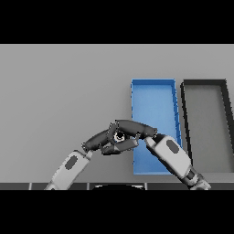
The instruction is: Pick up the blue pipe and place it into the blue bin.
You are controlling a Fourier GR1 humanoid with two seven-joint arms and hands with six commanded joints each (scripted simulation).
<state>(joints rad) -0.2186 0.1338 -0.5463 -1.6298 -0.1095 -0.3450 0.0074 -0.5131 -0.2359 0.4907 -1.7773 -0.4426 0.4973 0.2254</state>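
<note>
While the grey worktop [59, 100] carries a blue bin [153, 98] and, to its right, a dark bin [205, 123], both hands meet just left of the blue bin; right hand [132, 128] and left hand [103, 140] look curled, the blue pipe hidden.

we can't really make out the blue pipe anywhere; if it's there, it's buried where the left hand [101, 140] and right hand [132, 129] bunch together, dark fingers overlapping so we can't tell which belongs to which. there's a small round light thing [119, 136] between them, too tiny for us to say what it is. whether either hand is closed on anything, no clue. the right forearm covers the near right corner of the blue bin [153, 98]. just right of that arm, the dark bin [205, 100] has its near end partly hidden behind the same arm.
</note>
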